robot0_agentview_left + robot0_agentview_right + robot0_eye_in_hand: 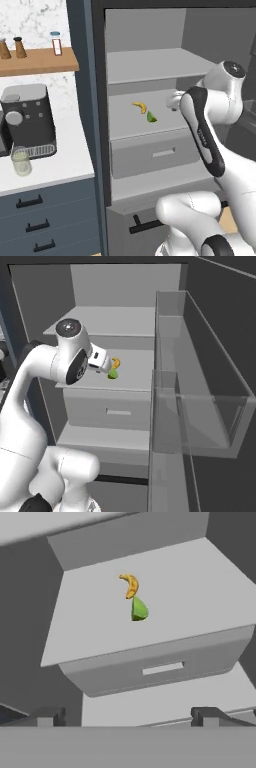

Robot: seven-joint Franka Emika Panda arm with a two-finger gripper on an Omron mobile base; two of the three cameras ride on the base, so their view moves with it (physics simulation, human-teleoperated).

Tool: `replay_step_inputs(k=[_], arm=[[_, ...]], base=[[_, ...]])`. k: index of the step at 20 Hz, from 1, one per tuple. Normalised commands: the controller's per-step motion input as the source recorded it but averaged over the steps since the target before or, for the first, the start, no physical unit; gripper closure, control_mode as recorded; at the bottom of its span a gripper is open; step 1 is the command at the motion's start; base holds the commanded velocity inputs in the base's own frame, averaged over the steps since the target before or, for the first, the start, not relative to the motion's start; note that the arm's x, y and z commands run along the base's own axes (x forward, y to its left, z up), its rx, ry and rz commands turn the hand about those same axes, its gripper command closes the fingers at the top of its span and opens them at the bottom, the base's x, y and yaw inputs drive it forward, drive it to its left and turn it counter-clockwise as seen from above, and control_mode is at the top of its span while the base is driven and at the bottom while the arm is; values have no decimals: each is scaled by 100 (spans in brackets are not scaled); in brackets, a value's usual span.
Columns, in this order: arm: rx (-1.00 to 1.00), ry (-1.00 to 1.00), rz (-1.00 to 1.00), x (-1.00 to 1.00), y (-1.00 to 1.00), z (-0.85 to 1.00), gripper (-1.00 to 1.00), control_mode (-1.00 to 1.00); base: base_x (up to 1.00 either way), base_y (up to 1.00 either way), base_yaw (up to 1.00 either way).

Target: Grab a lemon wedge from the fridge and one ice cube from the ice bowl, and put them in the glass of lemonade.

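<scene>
Your pincer (pixel 128 716) is spread wide and empty in the open fridge (pixel 145 65), lemon wedge (pixel 138 609) ahead on the shelf, touching the banana piece (pixel 130 585); nothing's grabbed yet, so wedge and ice cube still must reach the glass of lemonade (pixel 21 161).

A yellow curved banana-like piece (pixel 130 585) is seen lying on a pale grey shelf. A dark coffee machine (pixel 27 120) is stood on the white bench (pixel 65 165), against a marbled wall. Above it, a wooden wall shelf (pixel 40 61) is fixed, on which two brown shakers (pixel 12 48) and a small jar (pixel 56 43) are set upright. Blue-grey drawers (pixel 40 220) with black handles are fitted under the bench.
</scene>
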Motion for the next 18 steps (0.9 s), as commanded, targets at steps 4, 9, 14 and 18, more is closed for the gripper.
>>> replay_step_inputs(k=[4,9,14,18], arm=[[-16,9,0,37,9,-40,-100,-100],[-7,4,1,48,2,-55,-100,-100],[0,0,1,43,-1,-31,-100,-100],[0,0,4,30,0,-4,-100,-100]], base=[[0,0,0],[0,0,0],[0,0,0],[0,0,0]])
